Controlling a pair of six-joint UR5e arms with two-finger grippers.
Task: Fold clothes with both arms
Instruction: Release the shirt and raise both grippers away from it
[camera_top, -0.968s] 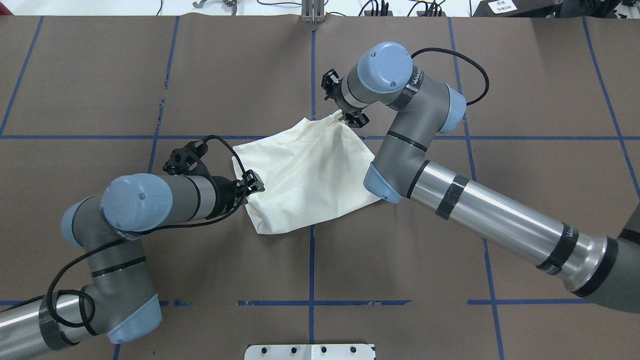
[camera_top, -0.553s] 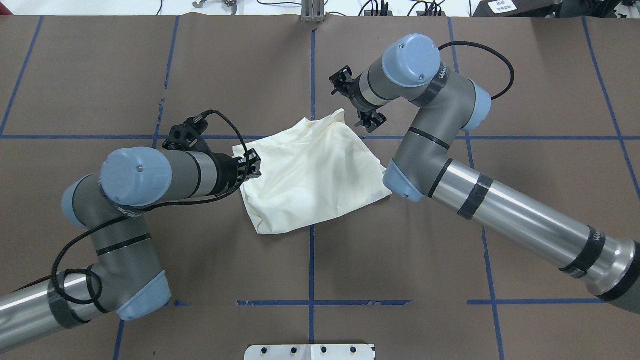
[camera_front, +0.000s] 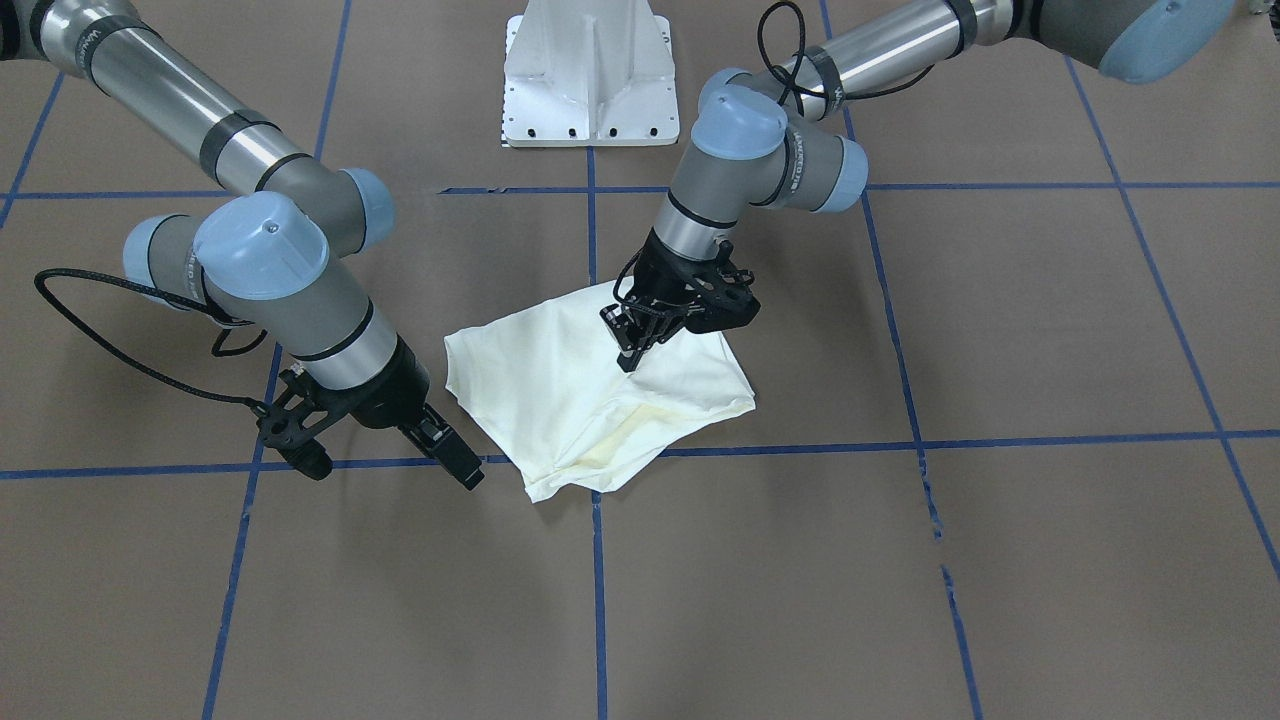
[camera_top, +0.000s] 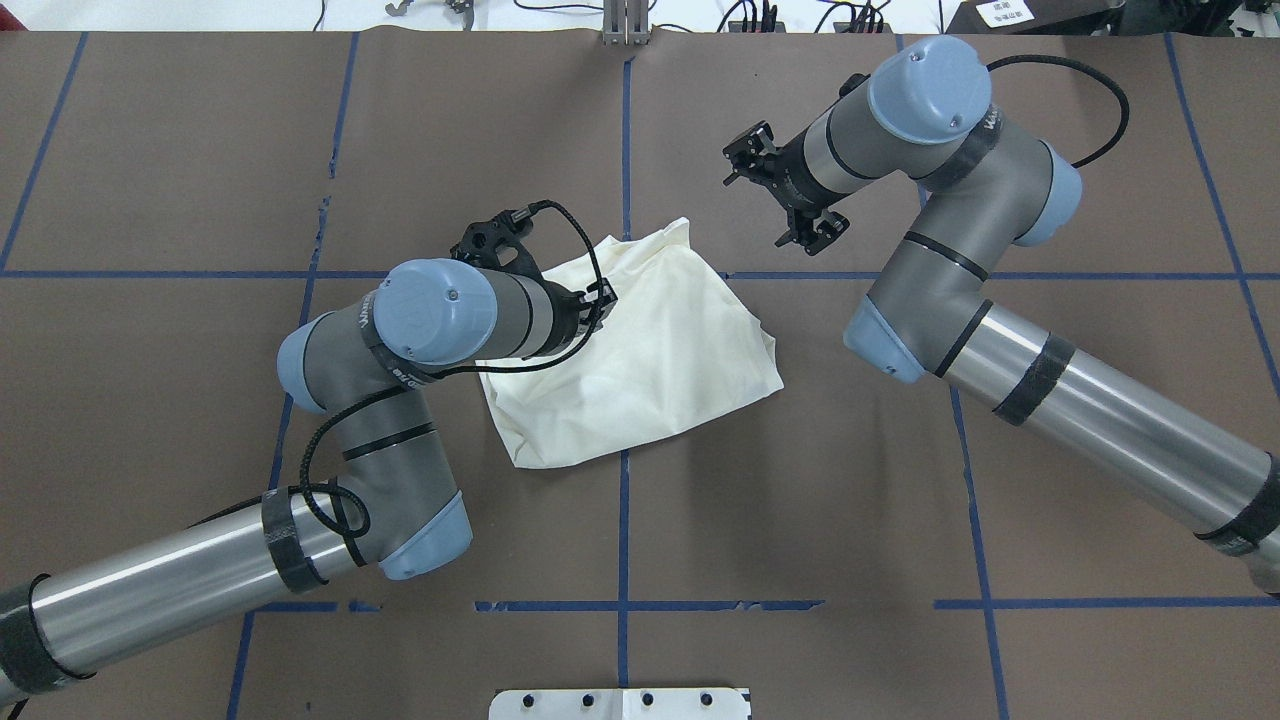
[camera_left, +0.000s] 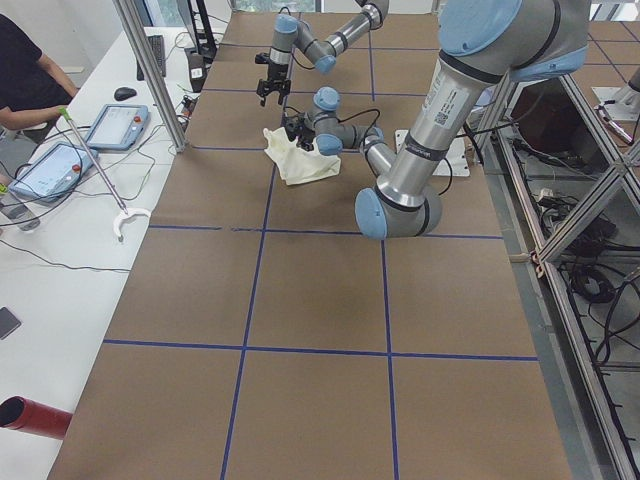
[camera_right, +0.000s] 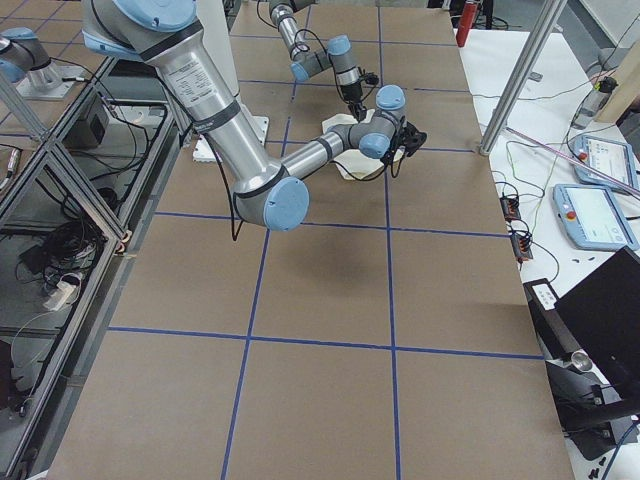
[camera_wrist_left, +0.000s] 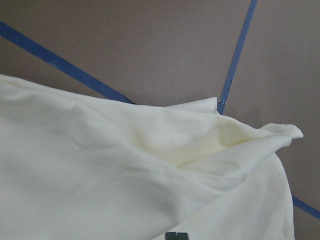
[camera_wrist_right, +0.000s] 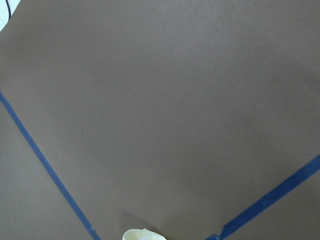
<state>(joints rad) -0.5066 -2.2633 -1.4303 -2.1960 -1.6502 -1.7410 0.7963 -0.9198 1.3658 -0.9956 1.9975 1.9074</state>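
The big brown table (camera_top: 200, 150) has blue tape lines on it. The right arm (camera_top: 1000, 180) has swung back. A second ago its tip was at the shirt's far corner. The left arm (camera_top: 430, 315) has moved in from the shirt's side edge and now leans over it.

The shirt (camera_top: 670, 340) lies in a bumpy folded square near the middle of the table, plain side up (no cat shows).

The left gripper (camera_front: 627, 358) points down onto the top of the shirt. Nobody could tell from here if its fingers pinch any cloth. The right gripper (camera_front: 460, 468) hangs over bare table just beside the shirt with nothing in it. It is wide open.

So one fold looks done, and the left arm seems ready to start the next.
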